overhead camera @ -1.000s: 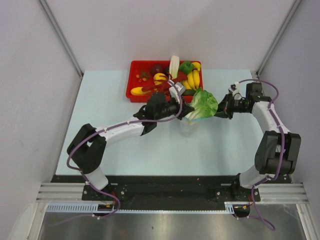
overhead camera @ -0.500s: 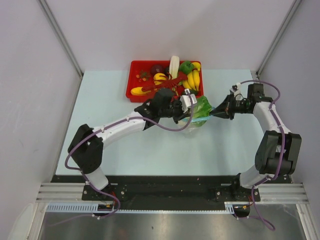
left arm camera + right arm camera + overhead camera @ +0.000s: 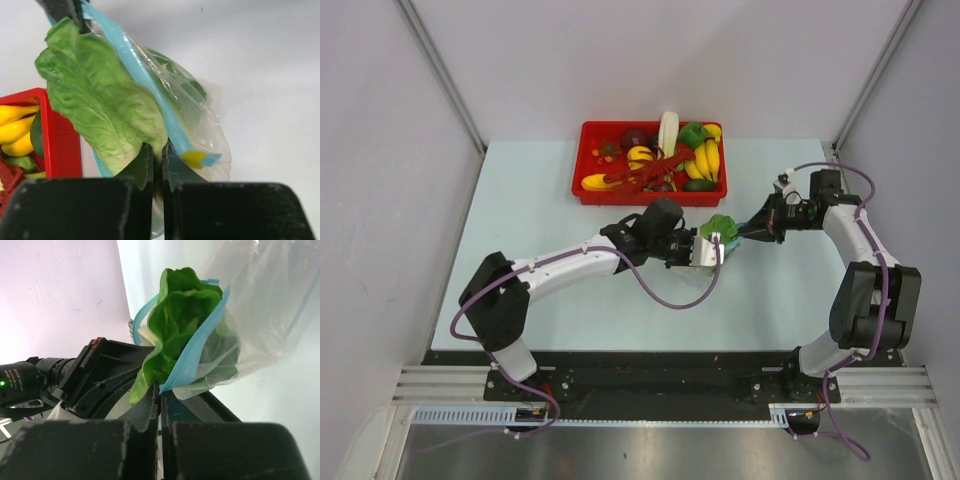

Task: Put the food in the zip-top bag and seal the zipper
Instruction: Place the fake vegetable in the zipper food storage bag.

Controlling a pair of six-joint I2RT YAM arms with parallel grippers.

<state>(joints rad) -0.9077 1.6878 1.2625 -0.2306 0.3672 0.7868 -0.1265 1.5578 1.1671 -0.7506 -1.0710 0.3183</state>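
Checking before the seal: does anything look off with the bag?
Yes. The cabbage sticks out past the zipper of the zip-top bag, held at its mouth by the right gripper; it would likely block sealing.

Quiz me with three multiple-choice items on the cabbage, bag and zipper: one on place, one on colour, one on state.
1. Where is the cabbage relative to the zip-top bag? A wholly inside; B partly inside, leaves sticking out; C wholly outside.
2. What colour is the zipper? A blue; B red; C black.
3. What state is the zipper in? A sealed; B torn off; C open.
Key: B, leaves poke past the mouth; A, the strip shows blue; C, its strips part around the cabbage.
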